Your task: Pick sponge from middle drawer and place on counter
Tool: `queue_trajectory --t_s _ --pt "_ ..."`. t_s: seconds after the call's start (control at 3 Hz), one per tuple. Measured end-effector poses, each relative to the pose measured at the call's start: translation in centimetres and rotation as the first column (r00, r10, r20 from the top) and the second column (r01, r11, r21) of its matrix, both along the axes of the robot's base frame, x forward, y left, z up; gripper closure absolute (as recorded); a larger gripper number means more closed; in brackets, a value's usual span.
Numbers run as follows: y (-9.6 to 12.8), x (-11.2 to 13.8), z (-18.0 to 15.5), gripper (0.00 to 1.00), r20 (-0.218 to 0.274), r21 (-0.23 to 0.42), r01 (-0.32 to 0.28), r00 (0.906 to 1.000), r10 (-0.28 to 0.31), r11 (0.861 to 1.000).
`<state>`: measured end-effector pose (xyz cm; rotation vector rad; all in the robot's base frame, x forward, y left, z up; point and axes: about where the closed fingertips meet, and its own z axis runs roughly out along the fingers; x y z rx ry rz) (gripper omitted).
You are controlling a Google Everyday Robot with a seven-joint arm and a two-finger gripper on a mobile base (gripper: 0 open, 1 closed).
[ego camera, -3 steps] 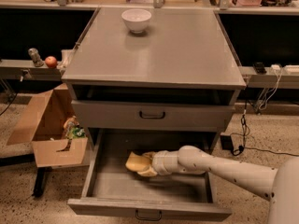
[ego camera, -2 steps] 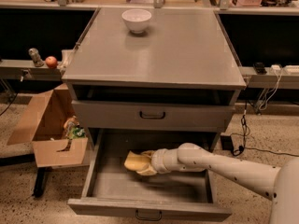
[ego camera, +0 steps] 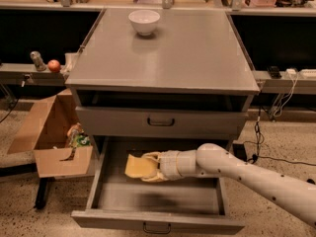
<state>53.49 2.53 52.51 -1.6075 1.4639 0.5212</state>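
Observation:
The pale yellow sponge (ego camera: 134,166) is inside the open drawer (ego camera: 157,221), the lowest one, which is pulled out towards me. My gripper (ego camera: 151,167) reaches into the drawer from the right, with its cream fingers closed around the sponge's right side. The sponge is held a little above the drawer floor, and its shadow lies on the floor below it. The grey counter (ego camera: 197,58) is the cabinet's top, above the drawers.
A white bowl (ego camera: 144,21) stands at the back of the counter. The closed drawer front (ego camera: 160,122) sits directly above the open drawer. An open cardboard box (ego camera: 52,137) stands on the floor to the left. Shelves with small items flank the cabinet.
The gripper and the sponge have moved slightly up and to the left inside the drawer. The arm's forearm has risen a little.

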Motion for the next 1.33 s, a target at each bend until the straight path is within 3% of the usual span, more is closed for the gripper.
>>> queue_trajectory --t_s 0.33,0.67,1.0,1.33 --pt "0.2 -3.5 5.6 1.0 0.123 0.023 -0.055 0.9911 0.052 0.998" --pt "0.0 -4.1 7.1 1.0 0.155 0.035 -0.056 0.9867 0.05 0.998" --pt "0.1 -4.1 7.1 1.0 0.155 0.037 -0.057 0.9866 0.051 0.998" --pt "-0.4 -4.2 10.9 1.0 0.209 0.072 -0.067 0.9765 0.051 0.995"
